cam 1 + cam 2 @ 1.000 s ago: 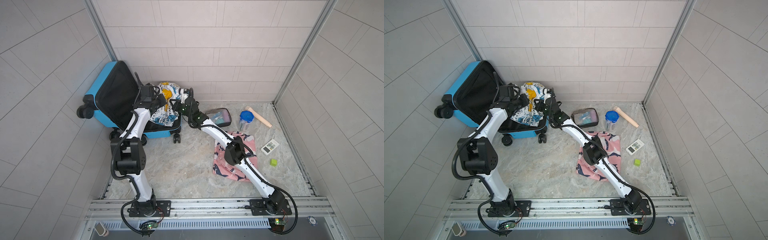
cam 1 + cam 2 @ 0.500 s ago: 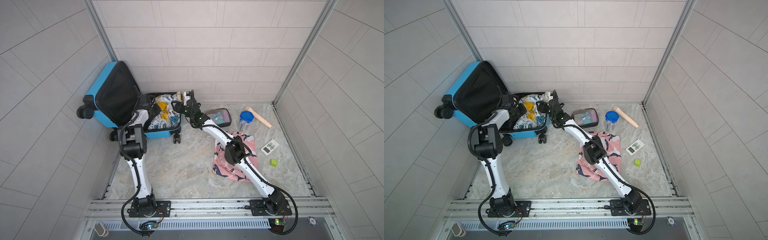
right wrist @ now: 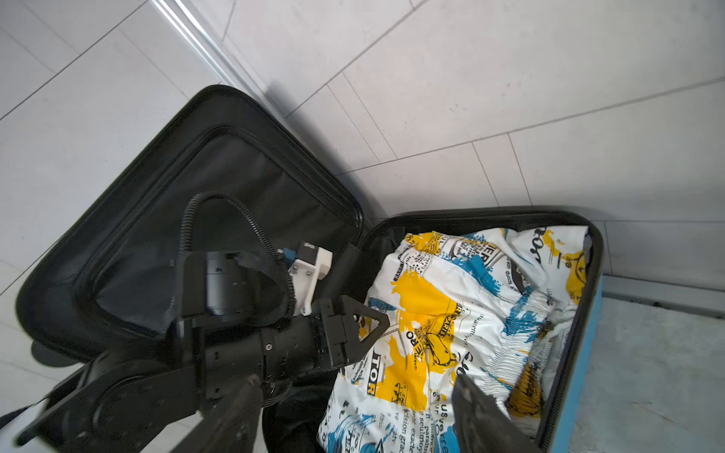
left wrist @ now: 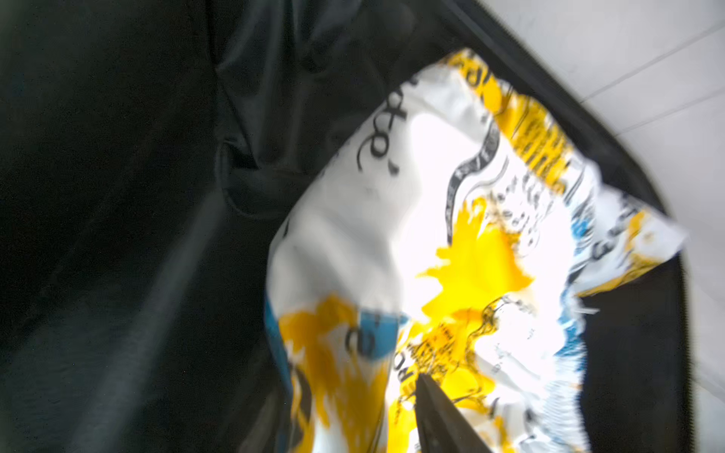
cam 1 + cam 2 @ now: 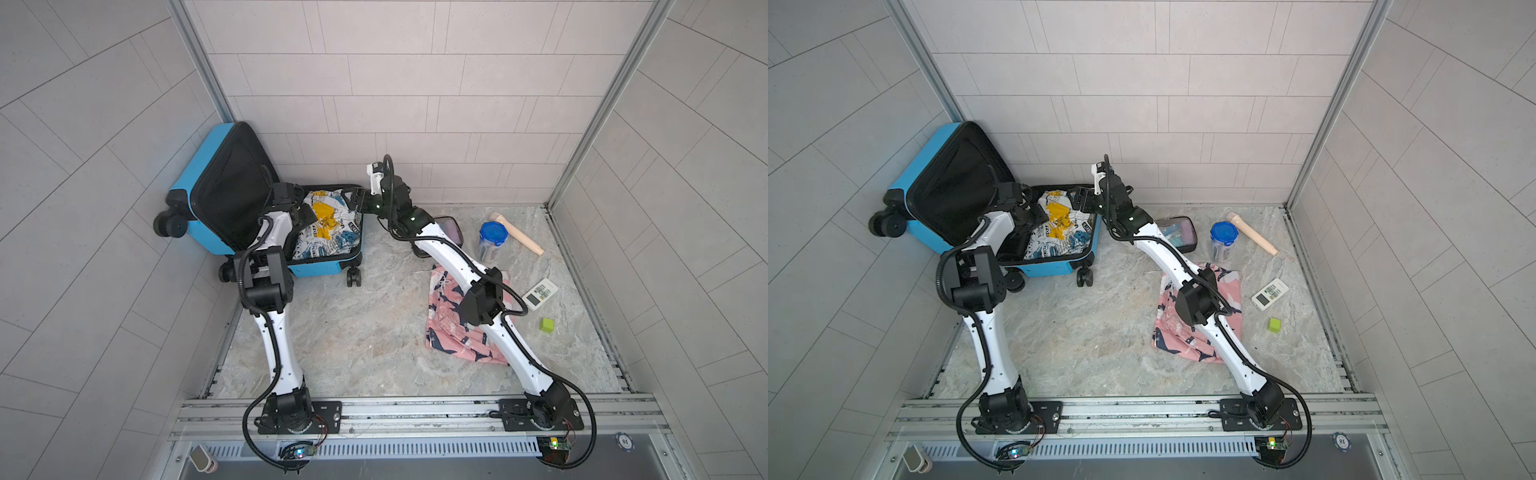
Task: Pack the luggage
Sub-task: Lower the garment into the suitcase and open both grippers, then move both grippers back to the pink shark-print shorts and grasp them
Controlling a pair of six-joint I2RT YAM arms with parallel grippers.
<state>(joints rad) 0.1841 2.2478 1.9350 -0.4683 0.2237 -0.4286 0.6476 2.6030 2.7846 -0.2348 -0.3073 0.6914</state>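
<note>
Against the tiled back wall [image 5: 415,104] the suitcase [image 5: 324,269] lies open; the printed cloth [image 5: 328,226], lifted a second ago, now rests in its lower half. Both the left gripper [image 5: 309,216] and right gripper [image 5: 352,198] have released it, jaws apart.

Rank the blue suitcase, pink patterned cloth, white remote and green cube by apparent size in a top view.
Largest to smallest, in a top view:
1. blue suitcase, lid open
2. pink patterned cloth
3. white remote
4. green cube
</note>
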